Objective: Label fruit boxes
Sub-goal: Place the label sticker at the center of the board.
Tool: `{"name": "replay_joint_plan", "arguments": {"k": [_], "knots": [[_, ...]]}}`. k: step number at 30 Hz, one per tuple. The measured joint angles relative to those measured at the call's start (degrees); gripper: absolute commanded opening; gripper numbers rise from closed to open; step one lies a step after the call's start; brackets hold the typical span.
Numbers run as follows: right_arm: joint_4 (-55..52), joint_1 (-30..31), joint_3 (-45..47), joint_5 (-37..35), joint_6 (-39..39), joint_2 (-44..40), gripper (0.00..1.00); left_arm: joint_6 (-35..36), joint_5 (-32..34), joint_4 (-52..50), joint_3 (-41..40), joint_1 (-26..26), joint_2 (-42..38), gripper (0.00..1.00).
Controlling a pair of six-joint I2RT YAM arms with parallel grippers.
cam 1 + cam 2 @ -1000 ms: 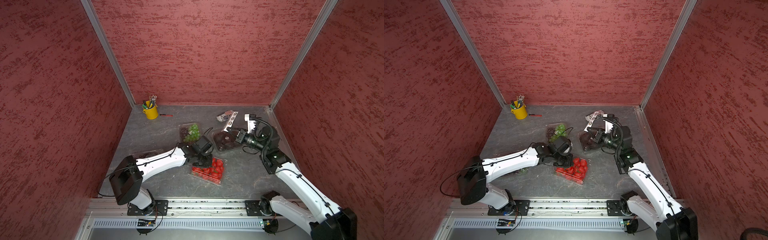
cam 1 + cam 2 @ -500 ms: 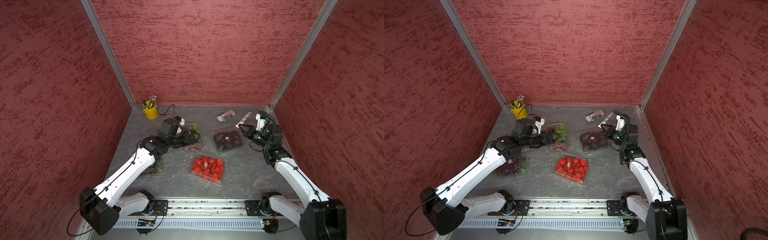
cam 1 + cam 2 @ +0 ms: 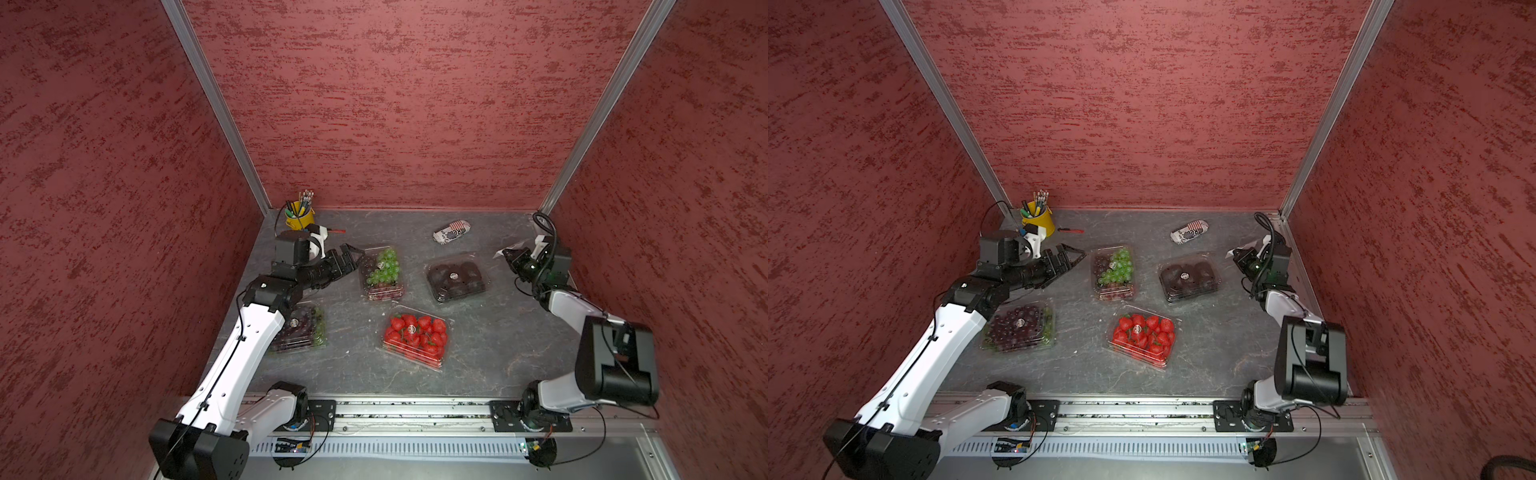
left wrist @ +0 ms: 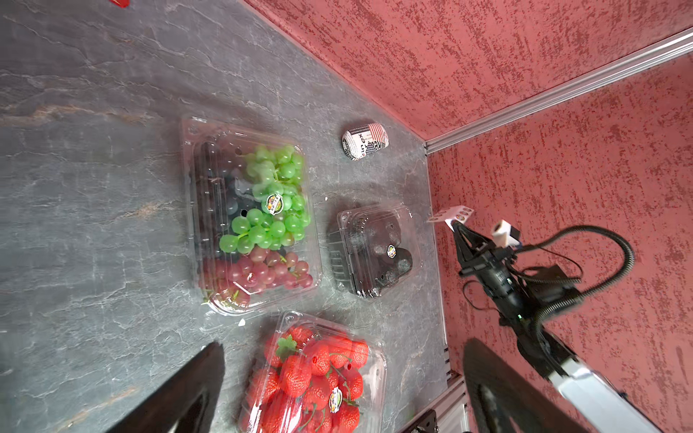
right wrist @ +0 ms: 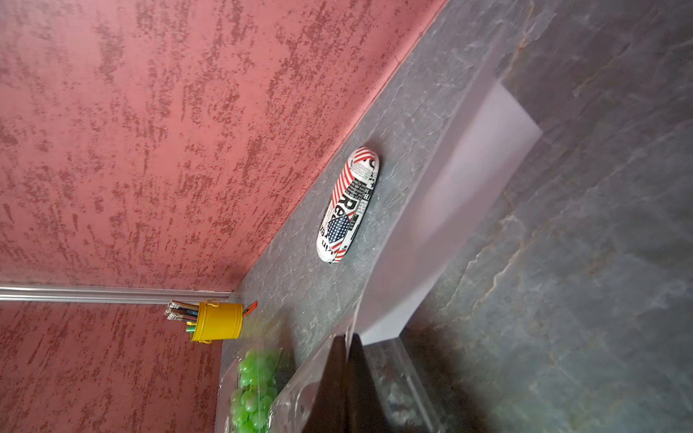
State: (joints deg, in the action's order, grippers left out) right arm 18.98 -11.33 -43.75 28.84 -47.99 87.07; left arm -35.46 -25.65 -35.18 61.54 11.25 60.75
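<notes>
Grey table (image 3: pixel 498 340) under four fruit boxes (image 3: pixel 415 336), cup (image 3: pixel 300 217), pouch (image 3: pixel 451 231)

Strawberry box (image 3: pixel 415 336): red. Pencil cup (image 3: pixel 300 216): yellow. Case (image 3: pixel 451 231): stars-and-stripes print. Table (image 3: pixel 498 332): grey, veined. Walls (image 3: pixel 374 104): mottled red.

the left arm (image 3: pixel 249 345) and right arm (image 3: pixel 567 303) wear glossy white shells between boxy black joint housings (image 3: pixel 615 365), on black base plates (image 3: pixel 322 411). thin black cables (image 3: pixel 226 361) trace the white links; a ribbed black hose (image 4: pixel 594 228) loops near the black right claw (image 4: pixel 454 224).
</notes>
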Motion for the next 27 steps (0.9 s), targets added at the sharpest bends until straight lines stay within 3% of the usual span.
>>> {"name": "replay_joint_plan", "arguments": {"k": [8, 17, 22, 27], "knots": [[4.66, -2.03, -8.15, 1.27, -0.57, 12.85, 0.0, 1.31, -2.89, 0.09, -0.04, -3.76, 0.11, 1.0], [7.34, -2.86, 0.55, 1.51, -1.07, 14.67, 0.01, 1.97, -5.03, 1.07, -1.09, -6.69, 1.75, 1.0], [7.26, -3.08, 6.93, 1.31, -0.92, 12.26, 0.19, 2.19, -6.12, 2.08, -2.4, -7.3, 2.8, 1.0], [6.49, -3.15, 10.88, 0.74, -0.02, 6.67, 0.49, 2.69, -6.64, 2.43, -2.73, -7.63, 3.28, 1.0]]}}
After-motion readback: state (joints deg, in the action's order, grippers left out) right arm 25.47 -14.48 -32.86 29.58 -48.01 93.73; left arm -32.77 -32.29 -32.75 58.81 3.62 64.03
